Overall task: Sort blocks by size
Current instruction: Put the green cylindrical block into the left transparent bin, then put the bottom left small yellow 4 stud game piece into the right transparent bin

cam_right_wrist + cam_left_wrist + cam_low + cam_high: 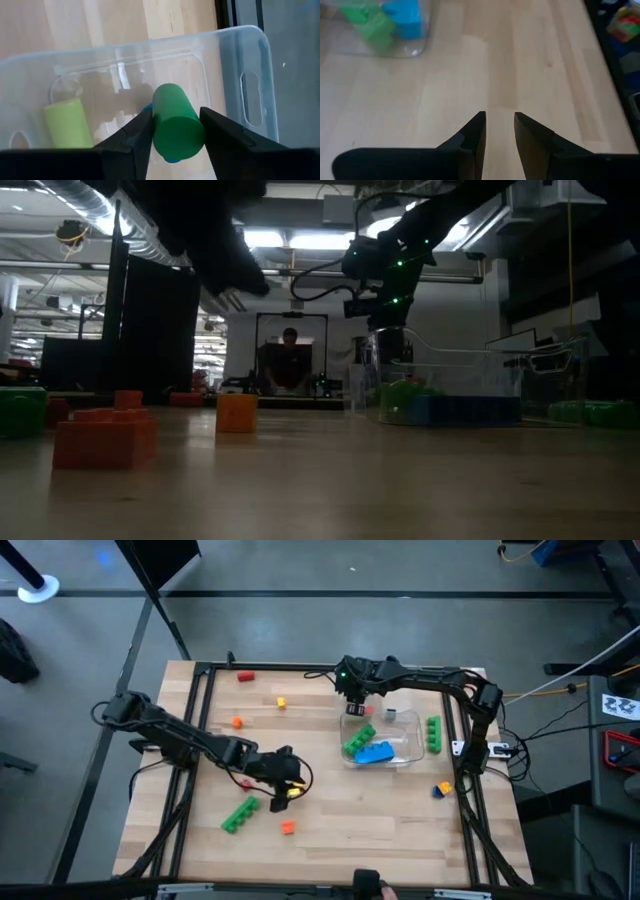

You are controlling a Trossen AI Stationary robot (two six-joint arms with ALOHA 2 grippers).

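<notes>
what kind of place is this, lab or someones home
Most likely a robotics lab or workshop: a framed wooden table with two mounted arms, ceiling ducting, and a person at a workstation behind.

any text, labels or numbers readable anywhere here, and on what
None can be read.
White sheet with dark marks beside the table, right edge of the high view: too small to read.
Green plastic cylinder block and clear plastic tray: no markings visible.

Tray [250,60] cut off at edge, person [289,360] too dim to make out
</notes>
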